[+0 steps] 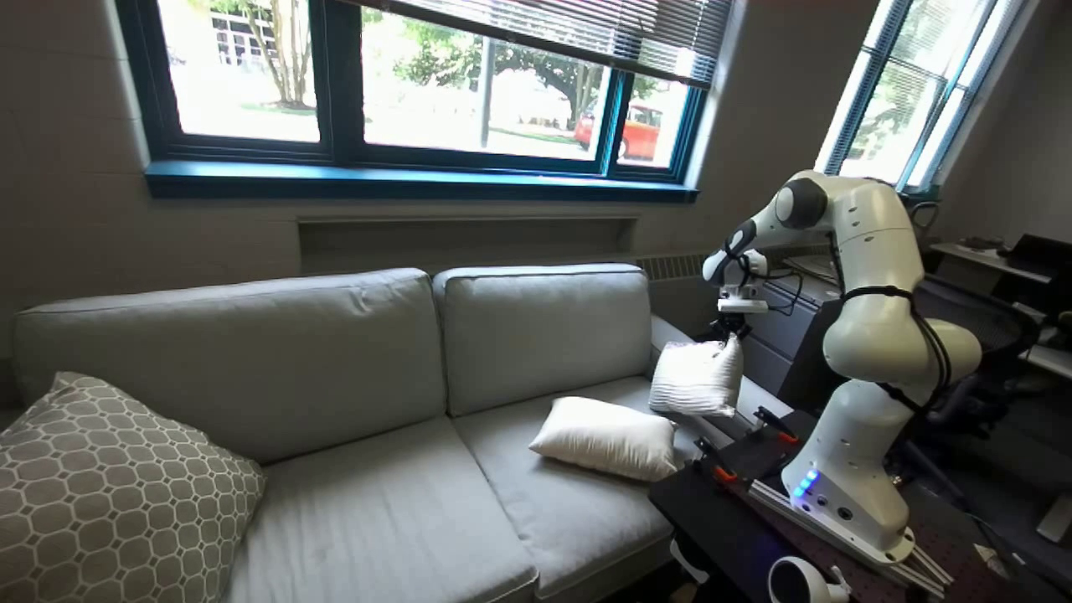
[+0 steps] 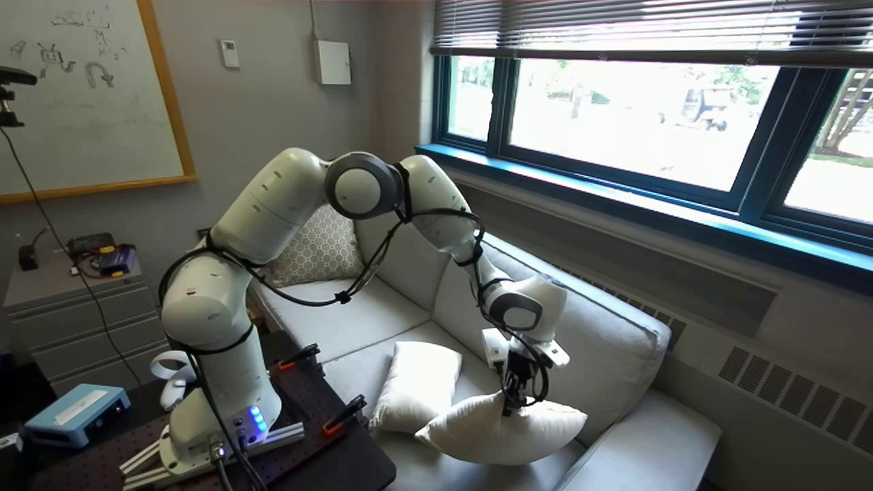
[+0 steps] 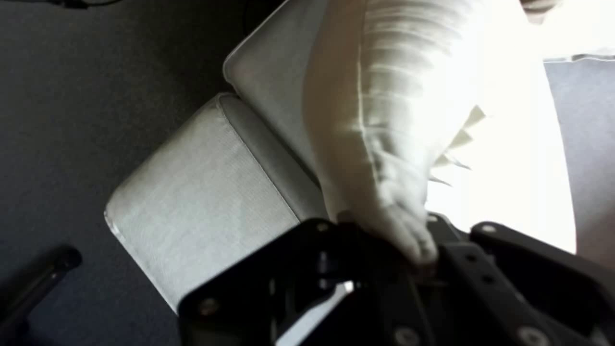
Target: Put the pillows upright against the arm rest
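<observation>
My gripper [image 1: 731,328] [image 2: 516,404] [image 3: 399,245] is shut on the edge of a cream-white pillow [image 1: 693,378] [image 2: 498,433]. In the wrist view this held pillow [image 3: 379,110] runs up from between the black fingers. It hangs over the seat end near the arm rest [image 1: 766,400] [image 2: 651,443], slightly tilted; I cannot tell whether it touches the seat. The arm rest also shows in the wrist view [image 3: 202,206]. The second cream-white pillow [image 1: 607,437] [image 2: 418,383] lies flat on the seat beside the held one. The fingertips are partly hidden by fabric.
The sofa's back cushions [image 1: 548,335] [image 2: 586,361] stand behind the seat. A big beige lattice-patterned pillow [image 1: 126,494] [image 2: 320,249] leans at the far sofa end. The robot's black table [image 1: 703,511] with orange-black clamps [image 2: 344,414] borders the seat's front.
</observation>
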Robot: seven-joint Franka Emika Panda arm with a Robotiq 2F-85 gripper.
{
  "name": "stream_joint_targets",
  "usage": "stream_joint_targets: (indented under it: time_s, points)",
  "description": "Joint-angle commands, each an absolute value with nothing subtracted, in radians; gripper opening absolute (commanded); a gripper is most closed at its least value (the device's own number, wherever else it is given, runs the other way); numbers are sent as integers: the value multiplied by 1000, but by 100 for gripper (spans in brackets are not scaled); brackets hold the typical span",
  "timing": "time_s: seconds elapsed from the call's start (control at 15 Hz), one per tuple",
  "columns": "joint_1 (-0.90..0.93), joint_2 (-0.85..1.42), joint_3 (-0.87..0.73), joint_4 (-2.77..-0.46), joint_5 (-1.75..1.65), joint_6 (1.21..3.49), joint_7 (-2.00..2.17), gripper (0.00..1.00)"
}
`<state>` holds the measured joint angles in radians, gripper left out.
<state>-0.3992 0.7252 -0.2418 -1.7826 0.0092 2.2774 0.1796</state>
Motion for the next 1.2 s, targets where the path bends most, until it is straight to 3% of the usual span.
stream_joint_targets:
  time_s: [0.0, 0.6, 1.13]
  points:
    - [-459, 768, -231, -1736, 167, 2285, 197, 10]
    - [-516, 900, -270, -1611, 294, 2434, 216, 9]
    - [-526, 945, -313, -1712, 264, 2443, 193, 9]
